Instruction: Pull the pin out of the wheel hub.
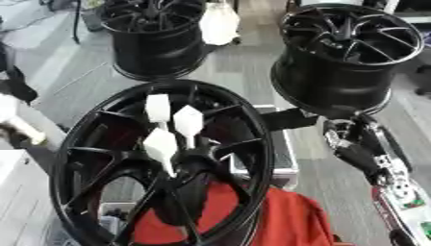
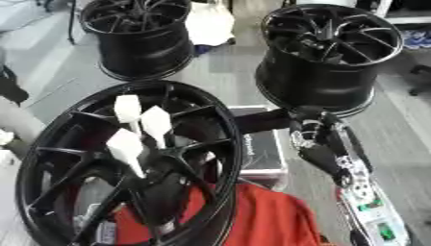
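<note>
A large black wheel hub [image 1: 84, 158] stands tilted in front of me, its spokes meeting near the centre. Three white pins stick out of the centre: one upper [image 1: 158, 108], one to its right [image 1: 188, 121], one lower [image 1: 161, 145]. Each has a broad faceted head on a thin stem. My right arm comes in from the lower right, and its black right hand [image 1: 290, 119] is off to the right of the hub, away from the pins. Its shape there is dark against the floor. My left hand shows partly at the far left edge.
Two more black wheels stand on the grey floor at the back, one left [image 1: 156, 33] and one right [image 1: 345, 53]. A red cloth [image 1: 282, 216] lies under the front hub. A grey box [image 1: 286, 158] sits just behind the hub's right rim.
</note>
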